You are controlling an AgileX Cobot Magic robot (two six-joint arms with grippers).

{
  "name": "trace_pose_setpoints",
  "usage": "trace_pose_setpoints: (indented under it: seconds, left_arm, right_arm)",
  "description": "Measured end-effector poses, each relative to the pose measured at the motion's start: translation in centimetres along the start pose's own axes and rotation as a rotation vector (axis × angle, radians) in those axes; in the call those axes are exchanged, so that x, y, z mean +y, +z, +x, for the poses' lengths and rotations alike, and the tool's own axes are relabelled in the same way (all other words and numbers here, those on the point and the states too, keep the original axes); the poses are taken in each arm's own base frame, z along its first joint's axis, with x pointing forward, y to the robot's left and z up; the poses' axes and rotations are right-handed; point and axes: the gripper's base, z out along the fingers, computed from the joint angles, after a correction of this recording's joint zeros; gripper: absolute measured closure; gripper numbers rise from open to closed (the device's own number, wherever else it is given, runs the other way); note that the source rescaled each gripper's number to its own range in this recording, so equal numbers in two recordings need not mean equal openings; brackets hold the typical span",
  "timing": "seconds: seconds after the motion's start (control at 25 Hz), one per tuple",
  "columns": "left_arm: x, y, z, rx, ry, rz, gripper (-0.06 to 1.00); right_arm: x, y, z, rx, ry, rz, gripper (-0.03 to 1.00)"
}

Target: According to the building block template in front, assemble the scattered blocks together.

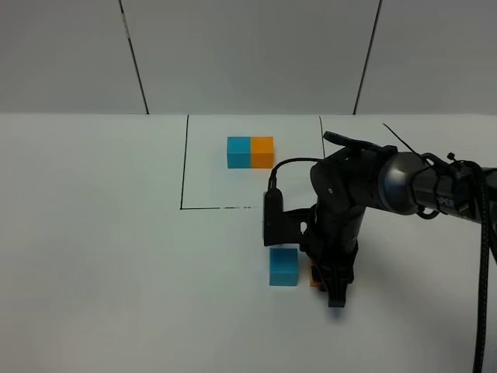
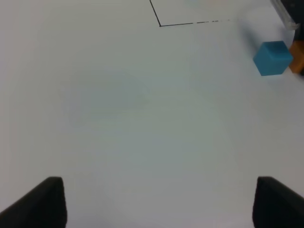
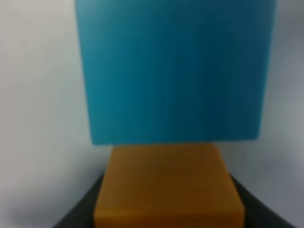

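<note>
right pincer [image 1: 328,289] pinches orange cube [image 3: 168,185] beside blue cube [image 1: 283,266]; left pincer [image 2: 156,204] spread.

The white table [image 1: 93,233] bears a template pair [image 1: 250,152], blue cube [image 1: 283,266] and orange cube [image 3: 166,190].

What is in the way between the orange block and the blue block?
Nothing that I can see. In the head view the orange block looks to be a small gap short of the blue block, with no other thing between them.
</note>
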Motion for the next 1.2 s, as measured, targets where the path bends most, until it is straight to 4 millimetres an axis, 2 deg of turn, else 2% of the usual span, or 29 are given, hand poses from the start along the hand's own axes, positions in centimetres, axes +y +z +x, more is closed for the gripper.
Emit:
trace_pose_setpoints:
  seconds: [0.28, 1.2]
  left_arm:
    - [0.00, 0.00, 0.00, 0.000, 0.002, 0.000, 0.27]
    - [0.00, 0.00, 0.00, 0.000, 0.001, 0.000, 0.27]
  right_arm:
    - [-0.65, 0.15, -0.53, -0.010, 0.018, -0.027, 0.97]
    - [-0.65, 0.16, -0.72, -0.029, 0.034, -0.030, 0.97]
